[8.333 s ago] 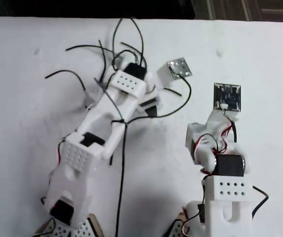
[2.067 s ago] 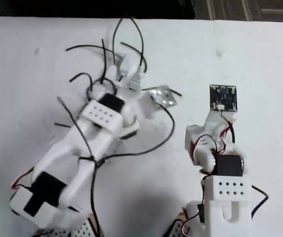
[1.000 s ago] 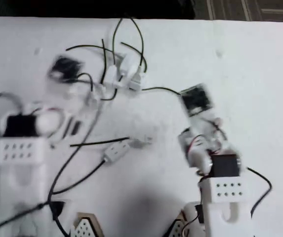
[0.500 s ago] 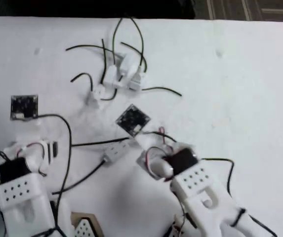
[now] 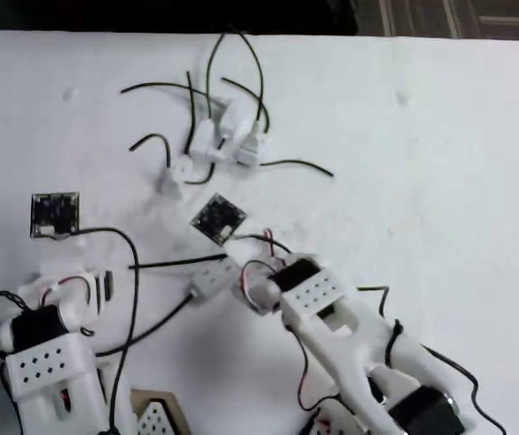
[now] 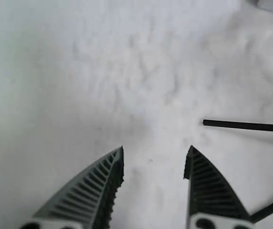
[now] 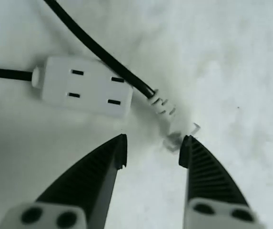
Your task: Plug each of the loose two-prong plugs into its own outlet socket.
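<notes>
A white outlet socket [image 7: 84, 90] with two pairs of slots lies flat on the table, a black cord running from one end. Close beside it a small white two-prong plug [image 7: 165, 106] lies on its own black cord, its prongs pointing away from the socket. My right gripper [image 7: 154, 143] is open and hovers just short of the plug. In the high view this socket [image 5: 207, 279] sits mid-table by the right arm [image 5: 331, 317]. My left gripper [image 6: 155, 152] is open over bare table, with a black cord [image 6: 246, 125] nearby. The left arm [image 5: 46, 353] stands at the front left.
A cluster of white plugs and sockets [image 5: 225, 136] with looping black cords lies at the back of the white table [image 5: 440, 136]. Each arm's wrist camera board [image 5: 55, 215] juts forward. The table's right half is bare.
The left arm has pulled back from the far cluster to the front left. The right arm has swung left and reached over the socket and plug at mid-table.
</notes>
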`<action>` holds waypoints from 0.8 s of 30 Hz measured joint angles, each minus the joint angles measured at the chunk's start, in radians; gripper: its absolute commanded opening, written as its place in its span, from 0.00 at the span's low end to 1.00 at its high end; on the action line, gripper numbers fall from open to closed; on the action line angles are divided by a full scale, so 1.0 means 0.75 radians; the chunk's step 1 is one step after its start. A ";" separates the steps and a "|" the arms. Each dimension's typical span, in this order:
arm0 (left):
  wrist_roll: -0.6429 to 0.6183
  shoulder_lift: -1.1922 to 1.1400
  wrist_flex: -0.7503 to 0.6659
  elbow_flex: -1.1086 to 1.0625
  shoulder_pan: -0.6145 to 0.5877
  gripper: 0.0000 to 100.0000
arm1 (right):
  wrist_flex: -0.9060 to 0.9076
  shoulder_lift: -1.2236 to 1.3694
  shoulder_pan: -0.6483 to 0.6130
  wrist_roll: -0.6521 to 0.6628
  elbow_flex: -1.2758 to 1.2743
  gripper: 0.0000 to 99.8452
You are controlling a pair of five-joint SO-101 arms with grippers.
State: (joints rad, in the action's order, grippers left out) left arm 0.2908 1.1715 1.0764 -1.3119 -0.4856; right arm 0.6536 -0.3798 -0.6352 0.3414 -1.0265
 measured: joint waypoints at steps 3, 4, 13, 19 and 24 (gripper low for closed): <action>0.000 0.000 0.000 -0.018 0.000 0.21 | -0.078 0.078 -0.004 0.002 0.004 0.16; 0.000 0.000 0.000 -0.025 0.000 0.21 | -0.106 0.100 0.000 0.002 0.004 0.13; 0.076 0.000 0.000 -0.025 0.000 0.21 | -0.297 0.196 0.121 0.061 0.008 0.02; 0.076 0.000 0.000 -0.025 0.000 0.21 | -0.301 0.196 0.131 0.088 0.008 0.02; 0.076 0.000 0.000 -0.029 0.000 0.21 | -0.141 0.200 0.131 0.088 0.094 0.16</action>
State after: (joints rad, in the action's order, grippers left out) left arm 0.3475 1.1715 1.0764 -1.3334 -0.4856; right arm 0.5478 -0.2294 -0.5370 0.4074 -0.9559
